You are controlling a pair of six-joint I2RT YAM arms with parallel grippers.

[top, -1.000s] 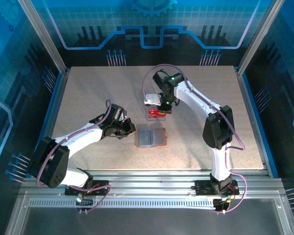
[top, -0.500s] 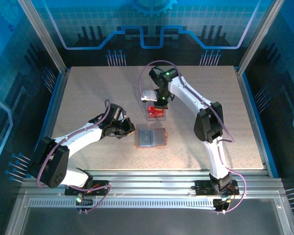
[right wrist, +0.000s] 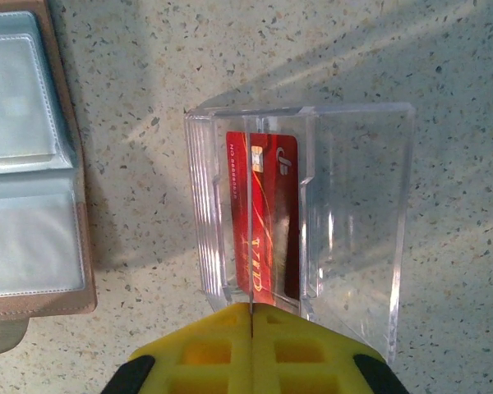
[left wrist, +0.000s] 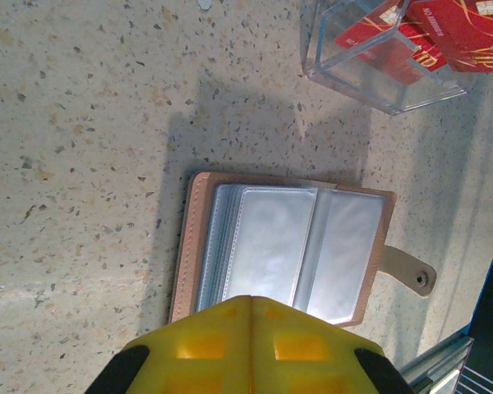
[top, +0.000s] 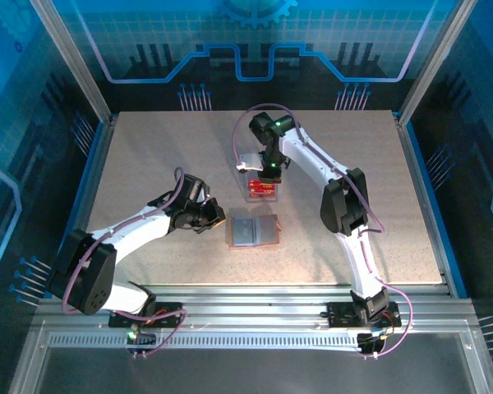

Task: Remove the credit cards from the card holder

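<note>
The card holder [top: 251, 231] lies open on the table, pale plastic sleeves up [left wrist: 271, 246], with its brown rim at the left of the right wrist view [right wrist: 62, 164]. Red credit cards [right wrist: 267, 213] lie in a clear plastic container [top: 261, 191]. My right gripper [right wrist: 252, 308] hangs over that container [right wrist: 345, 205], shut on a thin card seen edge-on; from above this card looks pale [top: 248, 159]. My left gripper [left wrist: 252, 300] is shut with nothing in it. Its tips sit at the card holder's left edge [top: 222, 220].
The clear container [left wrist: 378, 74] stands just behind the card holder. The holder's strap with a snap [left wrist: 411, 275] sticks out on its right side. Bare speckled tabletop [top: 148, 156] lies to the left and right. A metal frame runs along the table's edges.
The right arm has folded in, and its gripper has shifted slightly left and back, coming over the clear container with the card. The left arm and the card holder have not moved.
</note>
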